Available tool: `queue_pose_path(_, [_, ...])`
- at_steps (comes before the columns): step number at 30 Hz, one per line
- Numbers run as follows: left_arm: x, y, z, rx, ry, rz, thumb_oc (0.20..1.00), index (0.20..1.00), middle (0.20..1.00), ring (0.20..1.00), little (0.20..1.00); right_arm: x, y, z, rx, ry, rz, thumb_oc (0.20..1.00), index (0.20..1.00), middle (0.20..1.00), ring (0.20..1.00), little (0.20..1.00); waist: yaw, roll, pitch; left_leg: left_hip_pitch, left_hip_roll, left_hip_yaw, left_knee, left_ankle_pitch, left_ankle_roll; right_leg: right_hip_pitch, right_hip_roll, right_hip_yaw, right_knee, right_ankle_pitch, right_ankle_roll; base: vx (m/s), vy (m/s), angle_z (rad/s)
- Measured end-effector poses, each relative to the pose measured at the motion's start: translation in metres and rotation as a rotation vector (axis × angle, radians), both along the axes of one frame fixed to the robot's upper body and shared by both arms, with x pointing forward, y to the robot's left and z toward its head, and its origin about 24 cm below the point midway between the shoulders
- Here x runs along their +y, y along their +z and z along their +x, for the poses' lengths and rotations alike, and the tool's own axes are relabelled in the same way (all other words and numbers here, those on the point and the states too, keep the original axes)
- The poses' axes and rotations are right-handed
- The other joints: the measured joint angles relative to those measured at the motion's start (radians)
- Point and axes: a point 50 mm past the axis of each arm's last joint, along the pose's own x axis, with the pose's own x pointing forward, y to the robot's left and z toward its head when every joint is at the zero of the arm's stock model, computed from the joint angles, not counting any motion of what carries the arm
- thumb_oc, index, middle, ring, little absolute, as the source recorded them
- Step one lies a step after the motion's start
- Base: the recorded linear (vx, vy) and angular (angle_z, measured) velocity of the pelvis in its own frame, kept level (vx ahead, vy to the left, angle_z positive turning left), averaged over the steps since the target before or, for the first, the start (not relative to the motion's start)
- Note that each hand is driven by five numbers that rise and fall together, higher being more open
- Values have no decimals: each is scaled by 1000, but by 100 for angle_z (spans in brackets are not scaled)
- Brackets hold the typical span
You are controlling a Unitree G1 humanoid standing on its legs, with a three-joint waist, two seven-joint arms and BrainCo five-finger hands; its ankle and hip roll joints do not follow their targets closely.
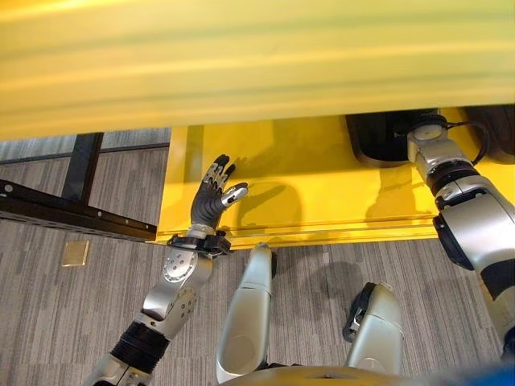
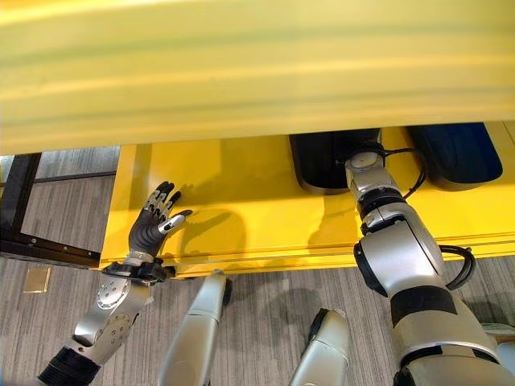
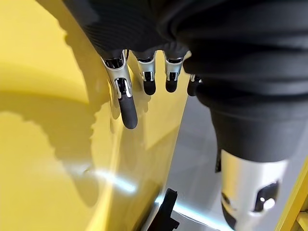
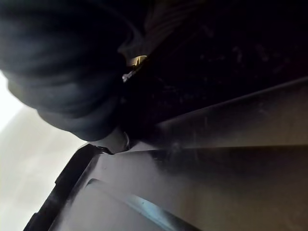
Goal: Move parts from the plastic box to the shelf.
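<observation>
My left hand (image 1: 211, 197) hovers open over the left end of the lower yellow shelf board (image 1: 322, 193), its fingers (image 3: 127, 103) straight and holding nothing. A black moulded part (image 2: 322, 165) lies at the back of that board, with a second black part (image 2: 455, 157) to its right. My right arm reaches in under the upper board to the first part. In the right wrist view the dark cover of my right hand (image 4: 62, 72) sits right against the part's dark surface (image 4: 216, 159), and its fingers are hidden.
The upper yellow shelf board (image 1: 257, 56) overhangs the top of the view and hides the back of the lower board. A black metal frame (image 1: 72, 209) stands on the grey carpet to the left, beside a small tan square (image 1: 76, 253).
</observation>
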Motion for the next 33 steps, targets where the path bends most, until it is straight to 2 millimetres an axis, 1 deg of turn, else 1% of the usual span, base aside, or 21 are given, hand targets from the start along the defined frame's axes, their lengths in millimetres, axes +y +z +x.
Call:
queue_pose_path(2, [0, 0, 0, -1, 0, 0, 1000, 1000, 1000, 1000, 1000, -3, -1, -1, -2, -19, 29, 1000, 1000, 1000, 1000, 1000, 0, 0, 0, 1, 0, 0, 0, 0, 0, 0, -1, 0, 2, 0, 0, 3, -16, 0])
queue_pose_path(4, [0, 1, 1, -4, 0, 0, 1000, 1000, 1000, 1000, 1000, -3, 1, 0, 0, -20, 24, 1000, 1000, 1000, 1000, 1000, 0, 1, 0, 1, 0, -2, 0, 1, 0, 0, -1, 0, 5, -1, -1, 4, -16, 1])
queue_pose_path(6, [1, 2, 3, -11, 5, 0, 1000, 1000, 1000, 1000, 1000, 3, 5, 1, -3, 1, -20, 1000, 1000, 1000, 1000, 1000, -3, 2, 1, 1, 1, -2, 0, 2, -1, -1, 1, 0, 6, -1, -1, 0, 0, 0])
queue_pose_path(14, [1, 3, 4, -19, 10, -5, 1000, 1000, 1000, 1000, 1000, 8, 9, 2, -22, 23, -27, 1000, 1000, 1000, 1000, 1000, -5, 1, 1, 1, 5, -1, -2, 2, -2, -1, 6, 0, 0, 0, 0, 1, -2, 0])
queue_pose_path(17, [3, 3, 4, -22, 15, -6, 1000, 1000, 1000, 1000, 1000, 18, 17, 4, -53, 63, -52, 1000, 1000, 1000, 1000, 1000, -7, -2, 3, 1, 12, -1, -2, 3, -3, -1, 13, 0, -3, 2, 1, 3, -14, -5])
queue_pose_path(20, [5, 4, 5, -29, 23, -7, 1000, 1000, 1000, 1000, 1000, 30, 31, 6, -100, 113, -84, 1000, 1000, 1000, 1000, 1000, -13, -13, 9, 4, 17, -1, -2, 4, -4, 0, 17, 0, -3, 2, 1, -1, -3, -3])
queue_pose_path(23, [6, 6, 5, -40, 28, -9, 1000, 1000, 1000, 1000, 1000, 38, 37, 7, -127, 146, -96, 1000, 1000, 1000, 1000, 1000, -20, -22, 15, 5, 17, -1, -1, 3, -4, 0, 18, 1, -3, 3, 0, 0, 0, 0])
queue_pose_path(27, [9, 7, 5, -41, 40, -23, 1000, 1000, 1000, 1000, 1000, 49, 45, 7, -158, 185, -118, 1000, 1000, 1000, 1000, 1000, -31, -27, 17, 5, 20, 2, 0, 2, -2, 0, 21, 4, -6, 6, -3, -15, -2, -2])
queue_pose_path(28, [11, 8, 5, -46, 45, -28, 1000, 1000, 1000, 1000, 1000, 53, 48, 7, -172, 200, -120, 1000, 1000, 1000, 1000, 1000, -34, -32, 20, 7, 22, 3, -1, 2, -2, 0, 22, 6, -6, 7, -3, -67, 4, -6])
queue_pose_path(29, [12, 9, 5, -49, 50, -29, 1000, 1000, 1000, 1000, 1000, 57, 52, 7, -187, 219, -131, 1000, 1000, 1000, 1000, 1000, -37, -35, 21, 7, 25, 3, 0, 8, -11, -2, 25, 7, -6, 16, 1, -68, 11, -10])
queue_pose_path(30, [14, 10, 6, -54, 57, -30, 1000, 1000, 1000, 1000, 1000, 63, 57, 6, -210, 243, -149, 1000, 1000, 1000, 1000, 1000, -37, -36, 22, 7, 28, 5, 0, 8, -11, -5, 29, 9, -8, 16, -2, 7, 2, -8])
queue_pose_path(33, [14, 10, 6, -51, 57, -36, 1000, 1000, 1000, 1000, 1000, 70, 65, 5, -244, 267, -172, 1000, 1000, 1000, 1000, 1000, -45, -37, 22, 7, 30, 6, 0, 5, -5, -4, 30, 11, -10, 15, -4, 3, 1, -2])
